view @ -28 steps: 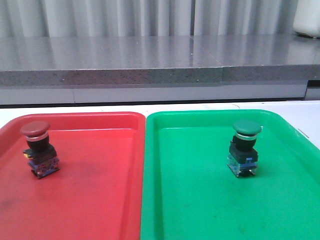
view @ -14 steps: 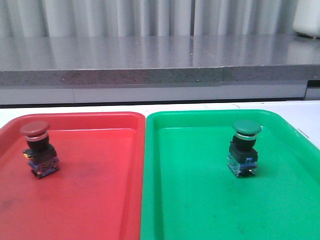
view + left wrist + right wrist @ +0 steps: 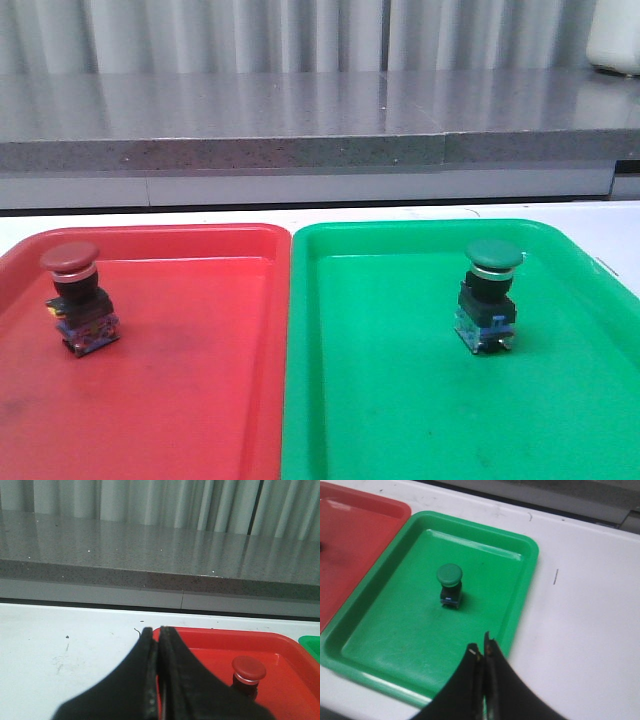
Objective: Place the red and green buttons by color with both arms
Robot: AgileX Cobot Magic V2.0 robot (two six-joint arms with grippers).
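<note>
The red button (image 3: 76, 298) stands upright in the red tray (image 3: 190, 360), at its left side; it also shows in the left wrist view (image 3: 248, 672). The green button (image 3: 490, 297) stands upright in the green tray (image 3: 400, 400); it also shows in the right wrist view (image 3: 450, 584). My left gripper (image 3: 157, 635) is shut and empty, over the red tray's corner (image 3: 210, 640), apart from the red button. My right gripper (image 3: 481, 649) is shut and empty, over the green tray's rim (image 3: 520, 605), apart from the green button. Neither gripper shows in the front view.
The two trays sit side by side on a white table (image 3: 610, 225). A grey stone ledge (image 3: 300, 130) runs behind the table, with pale curtains behind it. A white object (image 3: 615, 40) stands on the ledge at the far right.
</note>
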